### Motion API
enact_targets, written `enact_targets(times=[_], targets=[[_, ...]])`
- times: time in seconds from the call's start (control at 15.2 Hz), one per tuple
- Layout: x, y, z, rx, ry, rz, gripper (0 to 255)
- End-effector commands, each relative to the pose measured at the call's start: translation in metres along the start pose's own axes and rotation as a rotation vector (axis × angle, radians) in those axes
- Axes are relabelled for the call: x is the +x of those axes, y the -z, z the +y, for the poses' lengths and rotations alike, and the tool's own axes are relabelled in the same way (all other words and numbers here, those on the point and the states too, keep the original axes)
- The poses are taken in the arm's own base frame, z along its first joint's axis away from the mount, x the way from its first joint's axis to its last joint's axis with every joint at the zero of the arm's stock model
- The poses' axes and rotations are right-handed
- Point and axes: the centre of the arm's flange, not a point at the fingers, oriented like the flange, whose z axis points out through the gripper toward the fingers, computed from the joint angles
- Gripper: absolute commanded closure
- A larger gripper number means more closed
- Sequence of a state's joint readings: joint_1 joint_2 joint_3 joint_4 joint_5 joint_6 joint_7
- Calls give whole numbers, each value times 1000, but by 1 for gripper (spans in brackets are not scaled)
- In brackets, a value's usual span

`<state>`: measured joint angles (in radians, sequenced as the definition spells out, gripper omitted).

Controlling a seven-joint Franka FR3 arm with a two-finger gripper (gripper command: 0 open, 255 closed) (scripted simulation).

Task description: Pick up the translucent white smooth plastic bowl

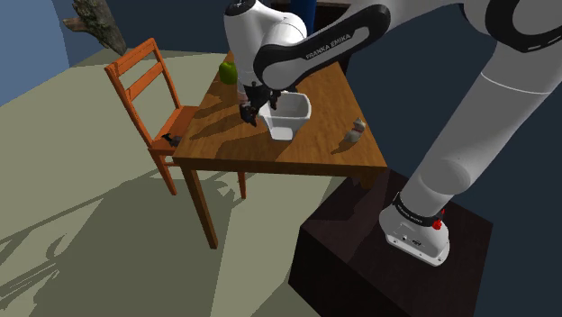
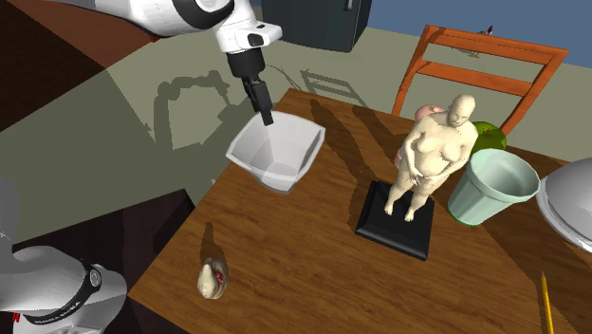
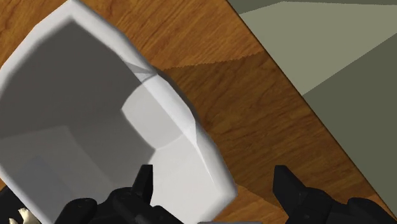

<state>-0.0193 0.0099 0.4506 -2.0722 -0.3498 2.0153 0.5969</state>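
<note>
White and angular, the bowl (image 1: 292, 120) sits upright on the wooden table (image 1: 315, 155), just above the middle of the shoulder view and upper left of centre in the second exterior view. The black gripper (image 2: 267, 118) hangs at the bowl's rim. Its 2 fingers (image 3: 144, 184) stand apart, 1 inside the bowl and the other outside over bare wood, so the wall between them is not clamped. At the second exterior view's right stand a pale figurine (image 2: 436, 152) on a black base (image 2: 398, 226) and a pale green cup (image 2: 489, 190).
</note>
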Motion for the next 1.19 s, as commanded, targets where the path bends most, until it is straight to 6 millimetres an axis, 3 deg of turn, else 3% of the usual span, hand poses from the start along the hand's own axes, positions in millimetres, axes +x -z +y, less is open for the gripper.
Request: enact_targets(times=[0.0, 0.59, 1.12], targets=[[0, -2, 0, 0, 0, 0, 255], [0, -1, -1, 0, 0, 0, 255], [4, 39, 11, 0, 0, 0, 255]])
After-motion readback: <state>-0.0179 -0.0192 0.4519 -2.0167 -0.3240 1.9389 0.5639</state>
